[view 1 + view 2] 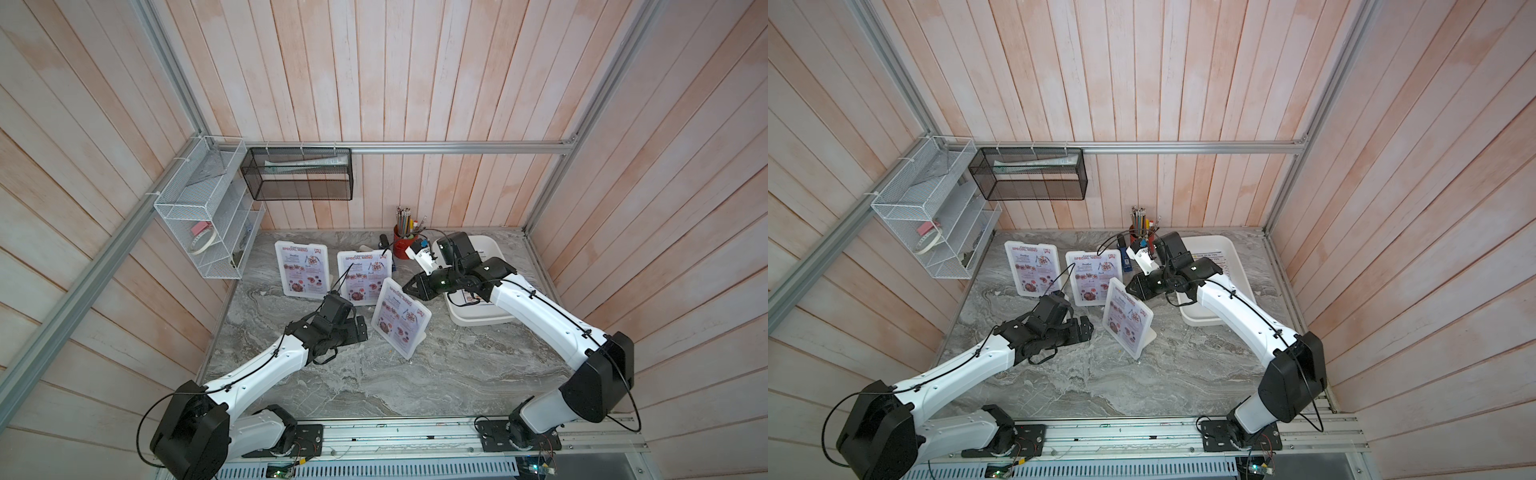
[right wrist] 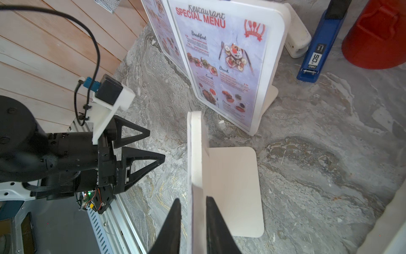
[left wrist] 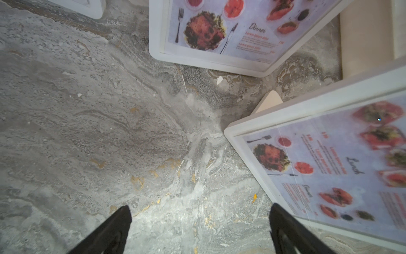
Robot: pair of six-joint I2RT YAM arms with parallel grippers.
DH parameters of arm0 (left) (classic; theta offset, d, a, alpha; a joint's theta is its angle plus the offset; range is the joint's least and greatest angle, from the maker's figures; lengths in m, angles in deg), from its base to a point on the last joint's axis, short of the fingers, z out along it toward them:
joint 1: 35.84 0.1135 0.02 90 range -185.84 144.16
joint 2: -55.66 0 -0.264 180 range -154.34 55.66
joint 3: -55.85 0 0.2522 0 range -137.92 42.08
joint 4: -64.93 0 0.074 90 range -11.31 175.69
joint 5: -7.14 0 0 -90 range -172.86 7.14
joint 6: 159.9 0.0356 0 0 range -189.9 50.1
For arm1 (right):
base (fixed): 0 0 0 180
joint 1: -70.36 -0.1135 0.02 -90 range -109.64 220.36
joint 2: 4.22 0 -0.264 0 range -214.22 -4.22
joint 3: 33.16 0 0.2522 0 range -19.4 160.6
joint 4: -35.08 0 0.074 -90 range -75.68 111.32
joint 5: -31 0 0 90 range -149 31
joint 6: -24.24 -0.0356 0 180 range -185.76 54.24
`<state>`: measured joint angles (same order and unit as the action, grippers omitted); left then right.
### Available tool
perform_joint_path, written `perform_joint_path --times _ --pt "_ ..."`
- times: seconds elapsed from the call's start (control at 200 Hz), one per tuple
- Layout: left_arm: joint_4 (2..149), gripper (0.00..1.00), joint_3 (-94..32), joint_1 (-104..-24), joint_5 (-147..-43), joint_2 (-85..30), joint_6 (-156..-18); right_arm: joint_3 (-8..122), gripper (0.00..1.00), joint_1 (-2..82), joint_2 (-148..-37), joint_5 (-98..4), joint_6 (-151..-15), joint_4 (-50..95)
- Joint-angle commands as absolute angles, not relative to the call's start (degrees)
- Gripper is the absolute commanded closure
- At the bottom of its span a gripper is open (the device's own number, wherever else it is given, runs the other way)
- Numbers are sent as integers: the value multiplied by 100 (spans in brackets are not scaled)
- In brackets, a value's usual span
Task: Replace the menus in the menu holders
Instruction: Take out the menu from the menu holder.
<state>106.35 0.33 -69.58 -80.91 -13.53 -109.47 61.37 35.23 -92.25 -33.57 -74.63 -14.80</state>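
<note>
Evidently, in both top views all 3 menu holders (image 1: 362,254) on the tabletop (image 1: 415,386) carry a Special Menu (image 1: 302,270), so no exchange is done. The right hand (image 1: 409,289) is at the top edge of the nearest menu holder (image 1: 417,337). The left wrist view shows the left hand (image 3: 200,209) wide and empty beside it. In the right wrist view the right hand (image 2: 193,199) is narrow around that edge; whether it presses, I cannot tell. Next, I think, it needs a firm hold.

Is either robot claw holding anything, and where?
The right gripper has its jaws astride the top edge of the nearest menu holder; whether they pinch it cannot be told. The left gripper is open and empty.
</note>
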Motion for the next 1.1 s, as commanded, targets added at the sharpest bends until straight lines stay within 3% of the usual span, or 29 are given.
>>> perform_joint_path --times 0.0,0.65,1.095 --pt "10677 0 86 -6924 -8021 -1243 -10822 6243 78 3489 -9272 -3518 -7333 -1718" --pt "10691 0 84 -6889 -7979 -1222 -10822 6058 83 3467 -9310 -3180 -7334 -1691" --pt "10682 0 91 -6882 -7967 -1219 -10831 6030 81 3441 -9295 -3139 -7350 -1668"
